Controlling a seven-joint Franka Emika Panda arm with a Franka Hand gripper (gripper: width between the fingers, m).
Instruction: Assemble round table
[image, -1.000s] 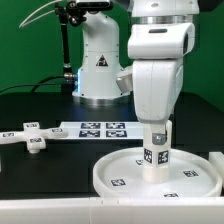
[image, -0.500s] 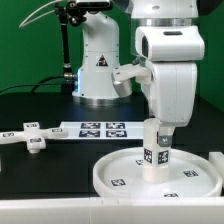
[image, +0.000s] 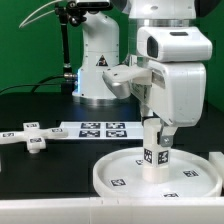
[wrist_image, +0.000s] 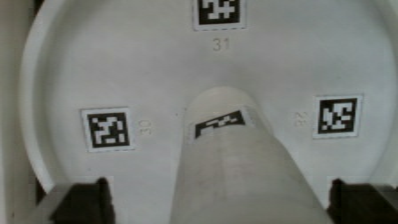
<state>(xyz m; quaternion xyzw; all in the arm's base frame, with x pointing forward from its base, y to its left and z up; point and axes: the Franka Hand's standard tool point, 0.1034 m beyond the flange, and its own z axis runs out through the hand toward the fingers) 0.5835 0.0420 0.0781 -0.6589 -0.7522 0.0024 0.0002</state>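
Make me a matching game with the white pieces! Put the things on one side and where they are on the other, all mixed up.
Things:
1. round disc
2. leg
3. cross-shaped base
4. marker board

Places:
A. lying on the table at the exterior view's left
B. standing upright in the middle of the disc
C. flat on the table, behind the disc
D. flat at the front, carrying the leg

Pairs: 1-D, 2-B, 3-A, 4-C

White rimmed round disc (image: 112, 172) lying flat, tagged cylinder leg (image: 157, 155) upright at its middle, cross-shaped base (image: 30, 137) flat, well apart toward the exterior view's left.
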